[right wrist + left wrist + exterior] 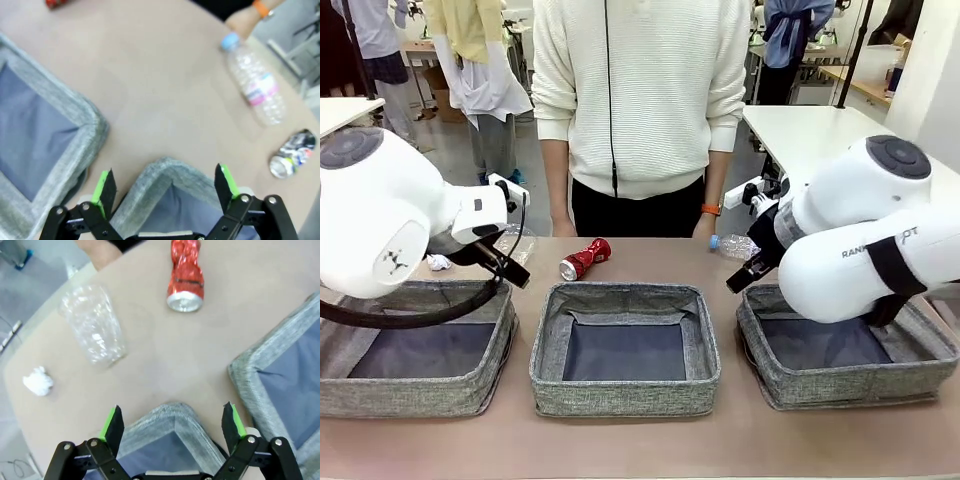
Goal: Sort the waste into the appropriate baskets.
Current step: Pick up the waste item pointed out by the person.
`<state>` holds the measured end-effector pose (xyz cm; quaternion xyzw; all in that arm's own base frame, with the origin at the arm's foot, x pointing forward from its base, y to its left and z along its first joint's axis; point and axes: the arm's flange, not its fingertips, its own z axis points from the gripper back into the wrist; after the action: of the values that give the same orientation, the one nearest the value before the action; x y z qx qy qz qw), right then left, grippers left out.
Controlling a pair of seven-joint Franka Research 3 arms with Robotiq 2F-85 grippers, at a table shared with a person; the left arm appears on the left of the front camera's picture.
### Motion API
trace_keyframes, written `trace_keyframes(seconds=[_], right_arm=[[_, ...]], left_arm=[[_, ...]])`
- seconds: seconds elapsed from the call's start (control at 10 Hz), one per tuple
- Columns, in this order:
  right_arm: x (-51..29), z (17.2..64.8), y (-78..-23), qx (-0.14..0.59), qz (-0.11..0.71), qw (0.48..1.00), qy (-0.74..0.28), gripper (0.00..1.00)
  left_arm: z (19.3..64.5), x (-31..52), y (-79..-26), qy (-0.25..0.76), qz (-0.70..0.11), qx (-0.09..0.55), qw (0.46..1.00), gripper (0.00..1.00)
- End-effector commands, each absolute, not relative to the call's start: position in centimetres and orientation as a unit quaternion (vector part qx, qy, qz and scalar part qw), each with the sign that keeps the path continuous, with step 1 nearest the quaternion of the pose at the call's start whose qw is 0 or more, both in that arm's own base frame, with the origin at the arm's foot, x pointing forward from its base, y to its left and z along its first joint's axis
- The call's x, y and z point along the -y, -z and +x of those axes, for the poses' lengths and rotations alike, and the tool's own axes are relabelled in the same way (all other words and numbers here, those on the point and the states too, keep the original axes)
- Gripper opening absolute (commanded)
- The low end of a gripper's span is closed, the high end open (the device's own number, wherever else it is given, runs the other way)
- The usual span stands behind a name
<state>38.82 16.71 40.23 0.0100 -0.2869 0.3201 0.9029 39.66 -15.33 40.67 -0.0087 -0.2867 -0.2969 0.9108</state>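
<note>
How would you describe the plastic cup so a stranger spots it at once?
Find the left grey basket. Beyond its far rim lies the plastic cup, between a white paper wad and a red can. Unlike them, it is see-through.

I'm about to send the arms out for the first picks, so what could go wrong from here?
The clear plastic cup and the crushed red soda can lie on their sides; the open left gripper might roll or squash them. The person's hand is close to the clear bottle with pink label and blue cap, so a reach by the open right gripper may meet it.
</note>
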Motion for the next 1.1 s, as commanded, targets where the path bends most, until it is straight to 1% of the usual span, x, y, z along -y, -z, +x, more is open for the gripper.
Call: trace_keyframes(seconds=[0.0, 0.1, 0.2, 0.3, 0.4, 0.5, 0.6, 0.7, 0.8, 0.9, 1.0], right_arm=[[-14.9, 31.9, -50.3, 0.274, 0.049, 0.911, -0.305, 1.0], [-13.5, 27.7, -53.4, 0.293, 0.069, 0.91, -0.284, 1.0], [-12.8, 25.6, -53.6, 0.312, 0.074, 0.9, -0.296, 1.0], [-16.0, 34.0, -49.4, 0.292, 0.039, 0.904, -0.309, 1.0], [-15.1, 30.6, -53.7, 0.302, 0.056, 0.901, -0.306, 1.0], [-17.0, 33.3, -50.3, 0.23, 0.053, 0.927, -0.291, 1.0], [-15.7, 33.5, -50.5, 0.205, 0.114, 0.936, -0.263, 1.0], [-12.0, 33.1, -51.8, 0.182, 0.21, 0.939, -0.204, 1.0], [-6.8, 32.4, -53.1, 0.148, 0.348, 0.919, -0.115, 1.0], [-0.3, 31.0, -53.6, 0.152, 0.454, 0.877, -0.035, 1.0], [5.0, 29.7, -53.6, 0.156, 0.554, 0.818, -0.007, 1.0]], left_arm=[[30.6, 14.6, -50.1, 0.311, 0.001, 0.315, 0.897, 1.0], [25.7, 14.0, -52.7, 0.312, 0.008, 0.344, 0.886, 1.0], [23.4, 14.0, -52.7, 0.311, 0.009, 0.352, 0.883, 1.0], [34.5, 16.1, -50.7, 0.314, 0.002, 0.326, 0.892, 1.0], [34.5, 16.1, -50.7, 0.314, 0.002, 0.326, 0.892, 1.0], [29.2, 15.9, -56.2, 0.316, 0.011, 0.349, 0.882, 1.0], [29.7, 14.8, -55.5, 0.319, -0.111, 0.3, 0.892, 1.0], [28.6, 11.4, -56.0, 0.31, -0.231, 0.257, 0.886, 1.0], [27.3, 6.3, -56.1, 0.277, -0.344, 0.217, 0.871, 1.0], [25.6, -0.2, -55.4, 0.241, -0.468, 0.213, 0.823, 1.0], [24.2, -5.5, -53.4, 0.185, -0.527, 0.207, 0.803, 1.0]])
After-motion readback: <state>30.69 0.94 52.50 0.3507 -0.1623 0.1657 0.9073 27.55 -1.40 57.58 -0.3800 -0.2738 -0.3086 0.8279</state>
